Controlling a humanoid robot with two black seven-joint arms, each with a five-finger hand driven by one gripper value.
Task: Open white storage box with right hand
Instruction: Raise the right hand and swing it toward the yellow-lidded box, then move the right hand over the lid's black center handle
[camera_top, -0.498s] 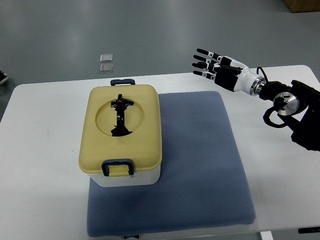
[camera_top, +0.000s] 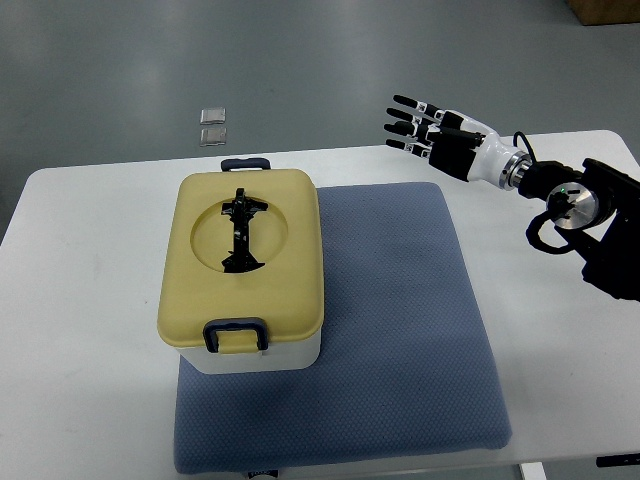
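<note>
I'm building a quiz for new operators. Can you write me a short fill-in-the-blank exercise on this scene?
1. The storage box has a lid coloured ____.
2. The box sits on the left part of a blue ____.
3. The right hand hovers with its fingers ____, touching nothing.
4. The lid of the box is ____, both blue latches down.

Missing words: yellow; mat; spread; closed

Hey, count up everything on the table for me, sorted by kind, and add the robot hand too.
Storage box with yellow lid: 1
Dark blue latches on the box: 2
Blue mat: 1
Right hand, fingers spread, holding nothing: 1
Total: 5
</note>
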